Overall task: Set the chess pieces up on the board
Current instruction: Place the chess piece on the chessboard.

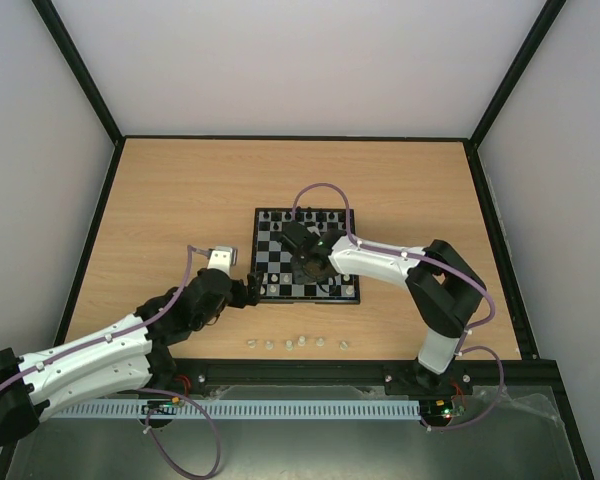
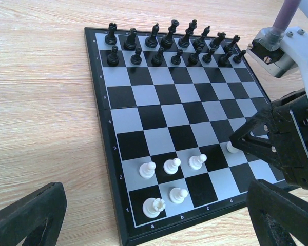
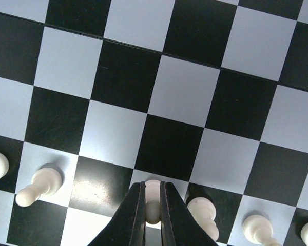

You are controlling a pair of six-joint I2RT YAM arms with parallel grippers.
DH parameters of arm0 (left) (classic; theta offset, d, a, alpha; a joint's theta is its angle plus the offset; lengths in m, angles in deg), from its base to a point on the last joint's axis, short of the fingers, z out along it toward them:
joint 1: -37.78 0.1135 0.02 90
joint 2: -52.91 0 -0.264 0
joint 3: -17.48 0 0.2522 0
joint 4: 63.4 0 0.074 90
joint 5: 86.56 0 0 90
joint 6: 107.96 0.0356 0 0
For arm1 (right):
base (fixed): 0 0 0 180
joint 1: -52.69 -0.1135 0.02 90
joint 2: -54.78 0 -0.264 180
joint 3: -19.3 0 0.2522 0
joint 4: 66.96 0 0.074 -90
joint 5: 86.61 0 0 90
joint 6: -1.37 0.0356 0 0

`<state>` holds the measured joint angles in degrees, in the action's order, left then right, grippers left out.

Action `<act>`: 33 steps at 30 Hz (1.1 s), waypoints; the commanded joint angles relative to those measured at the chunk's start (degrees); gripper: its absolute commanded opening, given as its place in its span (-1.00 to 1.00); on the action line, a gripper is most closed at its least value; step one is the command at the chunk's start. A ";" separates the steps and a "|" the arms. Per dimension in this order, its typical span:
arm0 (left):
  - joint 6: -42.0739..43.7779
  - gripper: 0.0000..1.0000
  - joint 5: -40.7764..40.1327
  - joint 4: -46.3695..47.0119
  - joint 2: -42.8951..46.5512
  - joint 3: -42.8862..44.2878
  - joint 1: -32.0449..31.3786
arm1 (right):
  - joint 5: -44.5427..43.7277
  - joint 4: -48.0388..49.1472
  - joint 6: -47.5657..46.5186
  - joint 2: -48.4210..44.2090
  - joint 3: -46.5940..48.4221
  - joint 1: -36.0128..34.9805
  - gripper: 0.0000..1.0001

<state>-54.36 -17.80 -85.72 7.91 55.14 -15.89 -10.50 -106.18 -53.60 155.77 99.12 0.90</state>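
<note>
1. Right wrist view: the right gripper (image 3: 152, 187) is clamped on a white pawn (image 3: 153, 202) over the board (image 3: 179, 92), among other white pawns (image 3: 41, 185).
2. Left gripper (image 1: 242, 292) hangs wide open beside the board's near left corner.
3. More white pieces (image 1: 298, 342) lie on the table (image 1: 180, 200) near the arms.

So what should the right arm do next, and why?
Probably lower the right gripper and open it: it is shut on a white pawn over the chessboard, in line with the other white pawns standing on either side.
</note>
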 commanded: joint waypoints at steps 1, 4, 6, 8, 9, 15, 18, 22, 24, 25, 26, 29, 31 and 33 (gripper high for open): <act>0.02 0.98 -0.21 -0.62 0.44 -0.61 0.48 | 0.21 -1.32 -1.02 0.95 0.36 0.44 -0.92; 0.05 0.98 -0.21 -0.68 0.43 -0.61 0.53 | 0.28 -1.52 -1.10 1.04 0.24 0.48 -0.91; 0.07 0.98 -0.21 -0.64 0.46 -0.62 0.58 | 0.55 -1.60 -1.10 1.04 0.23 0.49 -0.91; 0.02 0.98 -0.21 -0.63 0.44 -0.61 0.58 | 0.80 -1.40 -1.01 0.78 0.12 0.49 -0.90; 0.02 0.98 -0.15 -0.67 0.43 -0.61 0.58 | 0.94 -1.36 -1.02 0.64 0.08 0.54 -0.90; 0.16 0.98 -0.15 -0.63 0.44 -0.61 0.63 | 1.62 -1.29 -1.00 0.70 -0.61 0.47 -0.90; 0.13 0.98 -0.21 -0.73 0.64 -0.65 0.66 | 1.91 -1.34 -0.85 0.38 -1.06 0.46 -0.88; 0.17 0.98 -0.30 -0.76 0.62 -0.61 0.67 | 1.61 -1.61 -0.87 0.26 -1.20 0.48 -0.86; 0.14 0.98 -0.30 -0.76 0.61 -0.61 0.69 | 1.38 -1.77 -0.84 0.30 -1.33 0.50 -0.86; 0.15 0.98 -0.30 -0.76 0.65 -0.61 0.75 | 1.33 -1.79 -0.87 0.31 -1.46 0.50 -0.85; 0.11 0.98 -0.24 -0.74 0.66 -0.61 0.74 | 1.32 -1.77 -0.85 0.36 -1.51 0.49 -0.84; 0.11 0.98 -0.29 -0.77 0.55 -0.65 0.69 | 0.97 -1.85 -0.84 0.35 -1.49 0.51 -0.79; 0.10 0.98 -0.30 -0.76 0.45 -0.61 0.75 | 0.81 -1.98 -0.80 0.24 -1.46 0.54 -0.78; 0.19 0.98 -0.33 -0.76 0.43 -0.62 0.75 | 0.68 -2.19 -0.86 -0.03 -1.46 0.51 -0.78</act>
<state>-54.36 -17.77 -85.72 7.94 55.14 -15.54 -9.06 -106.13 -53.93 155.90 98.43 1.25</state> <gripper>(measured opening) 0.988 0.109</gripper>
